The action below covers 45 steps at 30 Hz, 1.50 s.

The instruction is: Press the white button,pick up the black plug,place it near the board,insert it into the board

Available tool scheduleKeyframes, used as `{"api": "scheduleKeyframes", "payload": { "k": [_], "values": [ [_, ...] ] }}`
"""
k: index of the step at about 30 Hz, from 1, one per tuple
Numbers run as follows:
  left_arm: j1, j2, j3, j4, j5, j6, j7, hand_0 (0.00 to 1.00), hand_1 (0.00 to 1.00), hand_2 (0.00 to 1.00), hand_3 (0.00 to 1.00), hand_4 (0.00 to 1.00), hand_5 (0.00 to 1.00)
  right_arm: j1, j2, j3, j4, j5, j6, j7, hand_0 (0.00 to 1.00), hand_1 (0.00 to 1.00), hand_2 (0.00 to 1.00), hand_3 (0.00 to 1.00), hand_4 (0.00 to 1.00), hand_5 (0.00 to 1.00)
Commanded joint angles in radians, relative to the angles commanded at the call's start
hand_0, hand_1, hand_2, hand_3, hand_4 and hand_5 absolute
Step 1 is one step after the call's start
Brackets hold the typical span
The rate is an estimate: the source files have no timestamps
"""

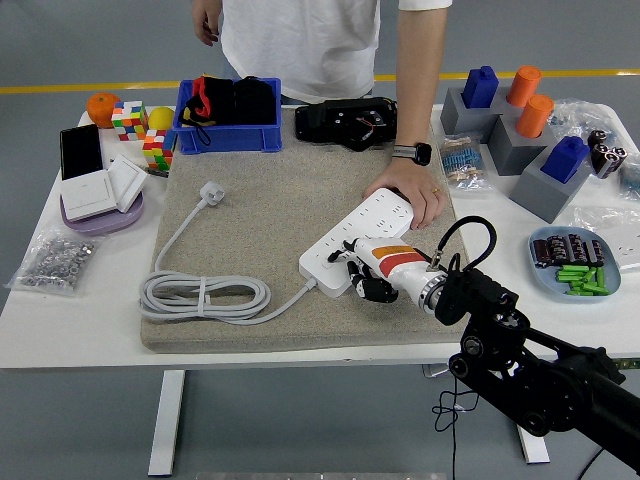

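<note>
The white power strip lies diagonally on the beige mat. My right hand is over its near end, fingers curled down onto the strip's front edge, holding nothing. A person's hand rests on the strip's far end. The strip's grey cable lies coiled at the mat's left, ending in a white plug. No black plug is clearly visible; it may be among the black items in the blue bin.
A black device sits at the mat's far edge. Cubes, an orange and switch plates stand at left. Grey blocks and a plate of parts stand at right.
</note>
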Motion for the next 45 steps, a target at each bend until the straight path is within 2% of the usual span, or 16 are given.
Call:
{"api": "scheduleKeyframes", "payload": {
  "k": [14,26,32,33,38,39,44,45],
  "values": [
    [-0.001,0.0,0.001,0.0,0.0,0.0,-0.001,0.684,0.677,0.659,0.687,0.57,0.19,0.001,-0.001,-0.02,0.001,0.007,0.0,-0.003,0.002,0.002,0.089,0.681,0.179,0.002],
    [0.0,-0.001,-0.002,0.0,0.002,0.0,0.0,0.685,0.677,0.659,0.686,0.57,0.192,-0.004,-0.02,0.067,0.123,0.003,0.0,-0.013,0.002,0.002,0.089,0.677,0.183,0.002],
    [-0.002,-0.001,0.001,0.0,-0.002,0.0,-0.002,0.684,0.677,0.659,0.686,0.569,0.191,-0.04,-0.039,0.117,0.199,0.005,-0.031,0.024,0.002,0.002,0.089,0.678,0.182,0.002],
    [-0.002,-0.001,0.001,0.0,-0.002,0.0,-0.002,0.684,0.677,0.659,0.687,0.569,0.193,-0.048,-0.042,0.125,0.207,0.007,-0.032,0.026,0.173,0.131,0.197,0.707,0.382,0.002],
    [-0.003,-0.002,0.003,0.0,-0.011,0.002,-0.002,0.684,0.677,0.659,0.687,0.569,0.193,-0.098,-0.06,0.182,0.23,0.016,-0.035,0.027,0.173,0.131,0.197,0.707,0.382,0.002],
    [-0.003,-0.002,0.002,0.0,-0.01,0.002,-0.002,0.684,0.677,0.659,0.686,0.57,0.194,-0.11,-0.062,0.198,0.229,0.016,-0.039,0.028,0.734,0.705,0.674,0.822,0.907,0.176],
    [-0.003,-0.003,0.0,0.0,-0.006,0.001,-0.002,0.684,0.677,0.659,0.686,0.57,0.194,-0.158,-0.065,0.273,0.231,0.0,-0.053,0.036,0.734,0.705,0.674,0.822,0.907,0.176],
    [-0.003,-0.003,-0.001,0.0,-0.004,0.001,-0.001,0.684,0.676,0.659,0.687,0.569,0.193,-0.172,-0.066,0.291,0.232,-0.002,-0.06,0.04,0.893,0.864,0.832,0.905,0.998,0.326]
  ]
}}
